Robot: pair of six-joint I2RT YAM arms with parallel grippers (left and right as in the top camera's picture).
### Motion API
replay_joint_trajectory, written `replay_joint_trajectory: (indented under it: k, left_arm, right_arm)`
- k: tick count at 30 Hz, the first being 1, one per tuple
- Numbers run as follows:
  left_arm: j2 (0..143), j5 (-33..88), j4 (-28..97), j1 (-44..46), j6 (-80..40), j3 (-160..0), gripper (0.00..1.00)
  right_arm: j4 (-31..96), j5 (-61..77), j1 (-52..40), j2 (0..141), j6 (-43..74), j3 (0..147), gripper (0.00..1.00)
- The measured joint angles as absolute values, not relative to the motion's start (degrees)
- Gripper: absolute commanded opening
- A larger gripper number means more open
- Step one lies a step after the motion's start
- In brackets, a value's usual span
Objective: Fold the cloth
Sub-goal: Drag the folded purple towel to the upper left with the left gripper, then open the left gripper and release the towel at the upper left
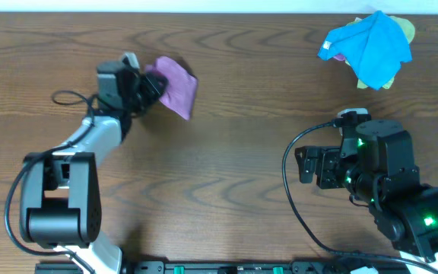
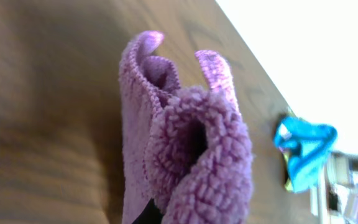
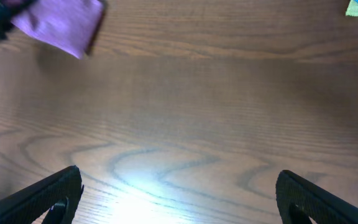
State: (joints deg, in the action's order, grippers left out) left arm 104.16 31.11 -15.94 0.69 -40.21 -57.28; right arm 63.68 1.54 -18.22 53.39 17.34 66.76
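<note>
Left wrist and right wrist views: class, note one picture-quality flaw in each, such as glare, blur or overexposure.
Left wrist view: the purple cloth looms close, the table behind it is blurred, and the top right corner is blown out white. Right wrist view: a bright glare patch lies on the table between the fingers.

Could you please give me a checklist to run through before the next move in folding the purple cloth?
1. The left end effector holds the purple cloth: ok.
2. The cloth lies flat for folding: not ok, it is bunched and lifted.
3. The right end effector is open and empty: ok.
4. The blue cloth lies well apart, at the far right: ok.
5. Which corner is pinched: cannot tell.
</note>
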Motion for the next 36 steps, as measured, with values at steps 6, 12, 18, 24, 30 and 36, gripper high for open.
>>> replay_joint_trajectory:
  k: [6,12,18,24,30,36]
  left_arm:
    - [104.2,26.3,-10.0,-3.9,-33.3,-66.5,0.06]
    - [105.5,21.2,-12.9,-6.8,-29.4,-68.9,0.06]
    - [113.0,20.1,-14.4,-8.1,-27.5,-74.3,0.06]
    - [121.6,19.9,-14.6,-8.7,-26.0,-80.7,0.06]
    - [125.4,19.6,-14.4,-9.7,-25.3,-83.4,0.06]
    - [127.0,19.3,-13.5,-11.4,-25.2,-83.4,0.08]
  right_arm:
    - [63.7,1.7,-18.2,53.4,17.5,66.8,0.99]
    - [63.8,1.7,-18.2,53.4,18.2,66.8,0.99]
    - [64.5,1.7,-18.2,54.9,19.6,66.8,0.99]
    - [64.8,1.9,-18.2,57.7,20.9,66.8,0.99]
    - [64.7,2.8,-18.2,58.7,21.5,66.8,0.99]
    - [64.7,3.0,-18.2,58.7,21.5,66.8,0.99]
